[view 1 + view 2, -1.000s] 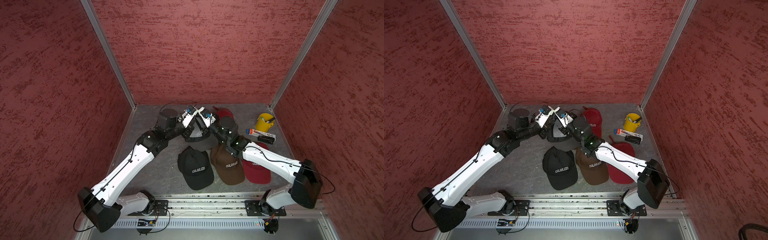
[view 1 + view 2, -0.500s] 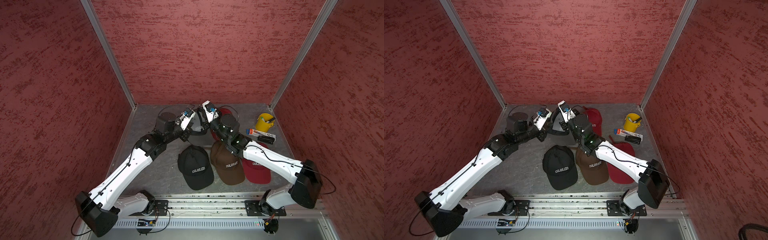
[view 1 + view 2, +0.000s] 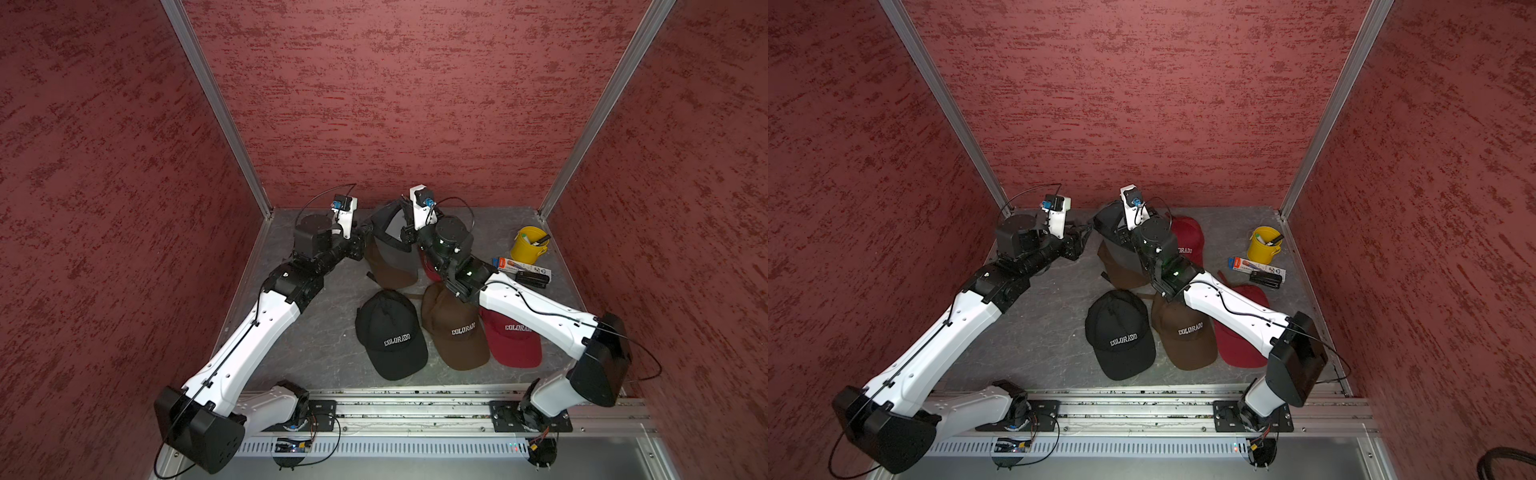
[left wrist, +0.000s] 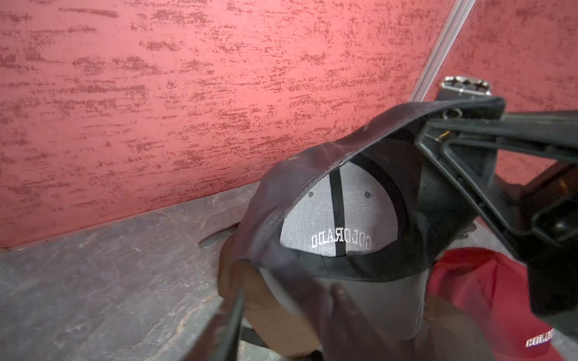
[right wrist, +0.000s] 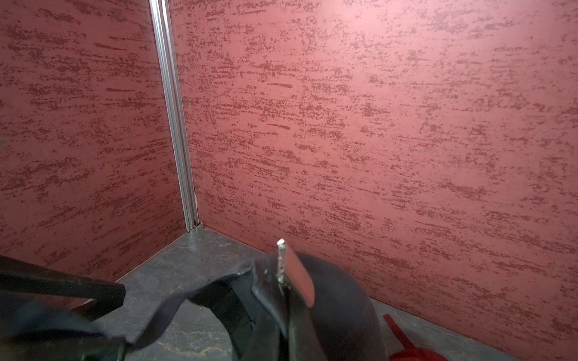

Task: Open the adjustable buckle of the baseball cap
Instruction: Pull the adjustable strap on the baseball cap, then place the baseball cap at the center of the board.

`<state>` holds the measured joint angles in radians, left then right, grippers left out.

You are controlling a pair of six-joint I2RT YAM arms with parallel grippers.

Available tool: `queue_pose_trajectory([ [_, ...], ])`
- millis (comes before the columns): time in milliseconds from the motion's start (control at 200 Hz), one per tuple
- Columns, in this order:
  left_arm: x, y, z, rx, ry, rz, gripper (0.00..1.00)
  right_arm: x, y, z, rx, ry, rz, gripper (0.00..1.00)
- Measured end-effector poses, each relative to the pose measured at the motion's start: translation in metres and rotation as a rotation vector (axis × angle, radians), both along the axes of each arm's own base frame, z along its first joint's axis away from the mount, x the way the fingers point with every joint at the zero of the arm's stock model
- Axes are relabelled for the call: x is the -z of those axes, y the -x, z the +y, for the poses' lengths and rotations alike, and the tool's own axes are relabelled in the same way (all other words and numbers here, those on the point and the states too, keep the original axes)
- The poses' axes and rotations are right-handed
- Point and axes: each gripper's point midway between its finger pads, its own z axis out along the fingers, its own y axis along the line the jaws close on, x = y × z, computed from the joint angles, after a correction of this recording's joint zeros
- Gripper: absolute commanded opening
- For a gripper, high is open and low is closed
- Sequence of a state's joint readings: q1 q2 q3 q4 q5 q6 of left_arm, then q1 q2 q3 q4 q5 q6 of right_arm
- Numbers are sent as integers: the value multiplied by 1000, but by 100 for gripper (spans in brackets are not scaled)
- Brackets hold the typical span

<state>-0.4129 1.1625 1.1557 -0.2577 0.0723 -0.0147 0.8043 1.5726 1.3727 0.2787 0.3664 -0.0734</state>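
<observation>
- right gripper (image 4: pixel 427 132) pinched tight on rear strap (image 4: pixel 463 107) of grey cap (image 3: pixel 392 245)
- cap lifted, far middle, over brown cap (image 3: pixel 386 270)
- buckle (image 5: pixel 281 262) next to grip
- left gripper (image 3: pixel 1086 230) fingers spread, just left of cap

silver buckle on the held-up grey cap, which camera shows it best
The right wrist view: the silver metal buckle on the grey baseball cap is close and unblocked. The left wrist view shows only its top edge above the strap. In both top views it is too small to make out.
</observation>
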Motion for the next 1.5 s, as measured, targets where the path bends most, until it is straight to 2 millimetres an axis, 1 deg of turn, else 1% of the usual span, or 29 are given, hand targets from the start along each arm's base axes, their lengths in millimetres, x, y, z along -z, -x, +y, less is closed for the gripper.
queue_pose_trajectory([
  [100,9,7,-6,20,6,3,62,-8,-5,2,11,-24,10,0],
  [286,31,33,-25,80,47,-10,66,-23,-10,2,30,-75,13,0],
  [366,39,41,-35,97,80,-27,69,-26,-13,4,33,-87,17,0],
  [451,46,44,-47,109,101,-41,69,-25,-16,7,32,-95,30,0],
  [621,45,41,-75,128,125,-90,71,-24,-21,13,32,-114,57,0],
  [701,44,37,-84,125,136,-110,71,-23,-23,14,32,-126,70,0],
  [751,47,34,-88,121,137,-113,72,-22,-23,14,34,-132,78,0],
  [992,59,18,-101,74,127,-119,74,-20,-24,13,41,-160,105,0],
  [1222,59,9,-108,55,152,-121,74,-21,-25,11,52,-197,120,0],
  [1277,59,6,-109,50,157,-121,73,-22,-25,11,52,-207,122,0],
  [1353,60,1,-111,35,162,-111,68,-23,-25,11,52,-218,125,0],
  [1438,64,-3,-112,25,157,-99,60,-23,-25,11,52,-223,131,0],
  [1498,66,-3,-111,25,151,-90,51,-22,-25,11,51,-224,135,0],
])
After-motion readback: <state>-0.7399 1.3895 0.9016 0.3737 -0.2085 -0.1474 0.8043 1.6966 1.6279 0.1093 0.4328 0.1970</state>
